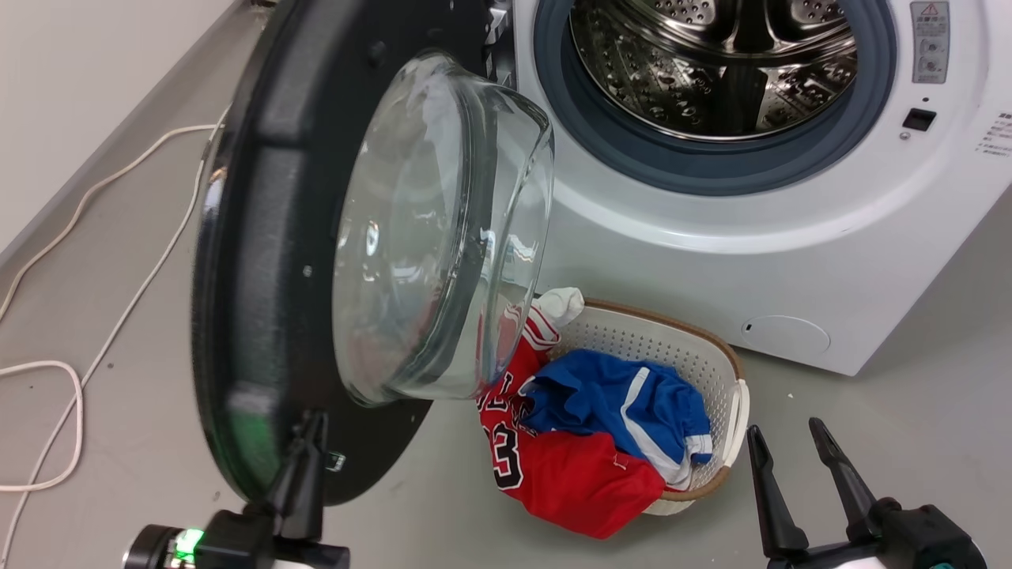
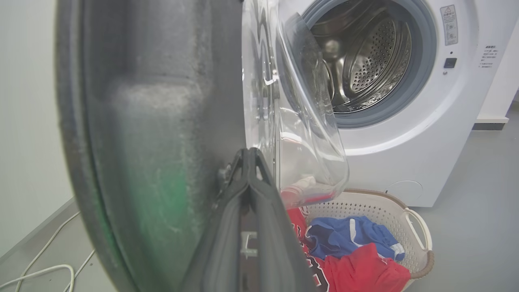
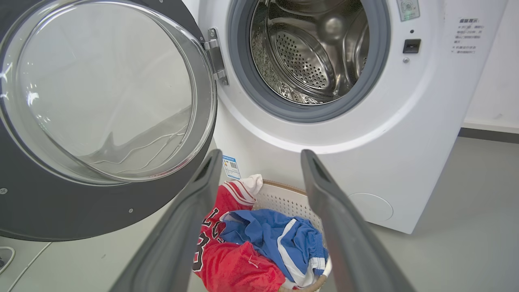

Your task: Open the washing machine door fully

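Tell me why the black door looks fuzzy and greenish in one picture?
Left wrist view: the washing machine door is near the lens, so it blurs, with a green tinge low down. Head view: a green light glows by the left hand. Right wrist view: the door looks sharp.

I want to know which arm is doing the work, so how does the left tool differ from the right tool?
The left tool has its fingers closed together; the right tool has them spread apart. The left tool's tips appear to press on the washing machine door near its lower edge; the right tool touches nothing, clear of the door. Both have long dark fingers.
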Motion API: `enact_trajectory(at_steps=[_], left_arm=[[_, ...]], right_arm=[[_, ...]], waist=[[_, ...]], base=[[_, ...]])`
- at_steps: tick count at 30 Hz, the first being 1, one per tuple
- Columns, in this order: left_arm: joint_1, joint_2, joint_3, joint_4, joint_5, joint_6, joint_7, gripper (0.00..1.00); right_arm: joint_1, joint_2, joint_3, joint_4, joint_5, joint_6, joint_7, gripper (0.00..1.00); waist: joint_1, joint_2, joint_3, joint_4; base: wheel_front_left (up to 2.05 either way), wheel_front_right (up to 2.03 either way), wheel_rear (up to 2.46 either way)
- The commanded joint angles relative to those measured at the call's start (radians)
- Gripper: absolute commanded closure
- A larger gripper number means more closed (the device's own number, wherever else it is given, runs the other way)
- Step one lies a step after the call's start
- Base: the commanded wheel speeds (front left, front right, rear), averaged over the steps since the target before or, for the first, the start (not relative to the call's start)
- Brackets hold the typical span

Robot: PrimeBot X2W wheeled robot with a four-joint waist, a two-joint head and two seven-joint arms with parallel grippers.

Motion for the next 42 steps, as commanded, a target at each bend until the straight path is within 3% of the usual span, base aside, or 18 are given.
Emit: enact_trajectory(at_steps=[1, 22, 33, 42], left_arm=[[-0.015, -0.001, 0.022, 0.009, -0.010, 0.006, 0.003, 1.00], [-0.186, -0.064, 0.348, 0.125, -0.060, 0.008, 0.003, 1.00], [-0.304, -0.066, 0.537, 0.227, -0.072, -0.026, 0.003, 1.00], [-0.424, -0.035, 0.630, 0.338, -0.048, -0.077, 0.003, 1.00]], right_arm=[[-0.014, 0.003, 0.000, 0.000, -0.009, 0.000, -0.002, 0.00], [-0.082, 0.002, -0.020, -0.018, -0.078, 0.000, -0.002, 0.00], [-0.114, 0.002, -0.028, -0.025, -0.112, 0.000, -0.002, 0.00], [-0.127, 0.002, -0.041, -0.039, -0.134, 0.000, -0.002, 0.00]], waist=[[0.0000, 0.0000, 0.009, 0.004], [0.0000, 0.0000, 0.163, 0.004], [0.0000, 0.0000, 0.222, -0.013], [0.0000, 0.0000, 0.262, -0.021]], base=[[0.00, 0.00, 0.00], [0.00, 0.00, 0.00], [0.00, 0.00, 0.00], [0.00, 0.00, 0.00]])
